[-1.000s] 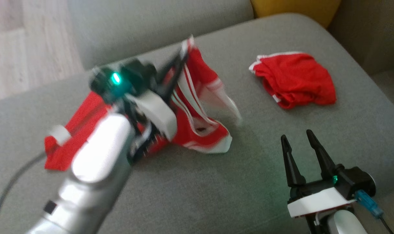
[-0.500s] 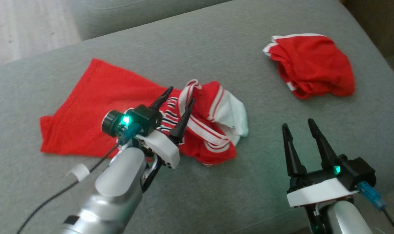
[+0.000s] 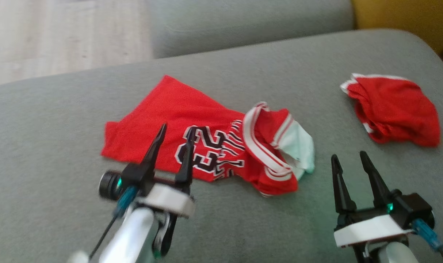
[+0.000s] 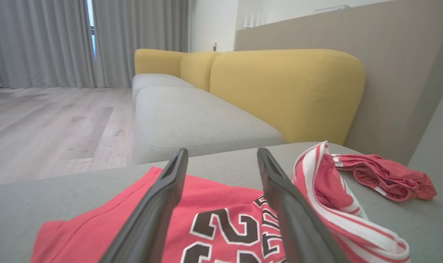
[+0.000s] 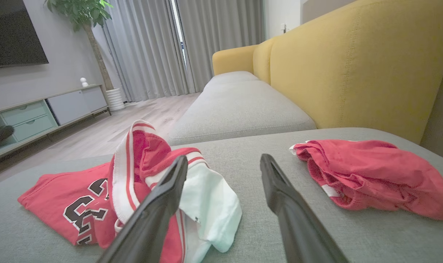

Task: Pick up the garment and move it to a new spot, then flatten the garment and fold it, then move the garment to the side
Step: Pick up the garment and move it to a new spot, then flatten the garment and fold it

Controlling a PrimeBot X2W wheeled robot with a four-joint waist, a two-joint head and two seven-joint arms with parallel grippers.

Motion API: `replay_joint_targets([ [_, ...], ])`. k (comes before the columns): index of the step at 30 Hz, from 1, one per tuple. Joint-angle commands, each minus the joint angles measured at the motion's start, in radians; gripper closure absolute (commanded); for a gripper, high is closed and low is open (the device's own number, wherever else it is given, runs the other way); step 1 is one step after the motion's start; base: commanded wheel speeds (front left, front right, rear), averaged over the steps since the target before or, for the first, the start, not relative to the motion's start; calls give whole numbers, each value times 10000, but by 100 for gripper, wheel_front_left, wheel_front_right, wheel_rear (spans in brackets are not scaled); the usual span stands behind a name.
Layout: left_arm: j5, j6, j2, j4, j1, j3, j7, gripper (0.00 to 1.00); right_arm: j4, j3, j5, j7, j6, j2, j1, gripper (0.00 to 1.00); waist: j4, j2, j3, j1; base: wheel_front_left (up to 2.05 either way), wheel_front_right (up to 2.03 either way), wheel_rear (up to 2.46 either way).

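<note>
**Item:** jersey, red, with a black number and white-striped trim. It lies mid-seat on the grey sofa. The left half is spread flat. The right half is bunched, with a striped band standing up beside a white fold.

**Nearby:** red bundle, crumpled and white-edged, well apart to the jersey's right. It is close to the seat's right edge and the yellow backrest.

**Left tool**: jaws wide, holding nothing, tips over the jersey's near hem by the number.

**Right tool**: jaws wide, holding nothing, over bare seat just right of the bunched end.

**Room:** bare fabric runs along the whole near side and between jersey and bundle. The seat's rounded far edge lies behind the jersey, then a second grey seat. The wood floor is at far left.

**Change:** a second ago the left tool pinched the jersey up off the seat. It has since let go and drawn back, and the jersey now lies with its number showing. The right tool is as before. The head view itself has shifted.
</note>
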Motion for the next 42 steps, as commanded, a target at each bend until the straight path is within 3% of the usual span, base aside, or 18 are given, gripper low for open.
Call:
replay_joint_targets([
  [1, 121, 90, 91, -525, -11, 509, -92, 0, -339, 172, 29, -53, -9, -28, -124, 0, 504, 0, -386, 1, 0, 0, 0],
  [11, 1000, 307, 54, -2625, 2424, 2197, -94, 0, -398, -228, 195, -53, -9, -28, 471, 0, 1108, 0, -907, 1, 0, 0, 0],
  [19, 1550, 560, -168, -3787, 4398, 2792, -94, 0, -518, -643, 231, -53, -9, -28, 1202, 0, 1257, 0, -1348, 1, 0, 0, 0],
  [27, 2047, 612, -239, -4036, 5298, 2765, -95, 0, -579, -784, 183, -53, -9, -28, 1587, 0, 1378, 0, -1608, 1, 0, 0, 0],
  [42, 2183, 635, -251, -3835, 5363, 2622, -95, 0, -583, -738, 115, -53, -9, -28, 1723, 0, 1426, 0, -1703, 1, 0, 0, 0],
])
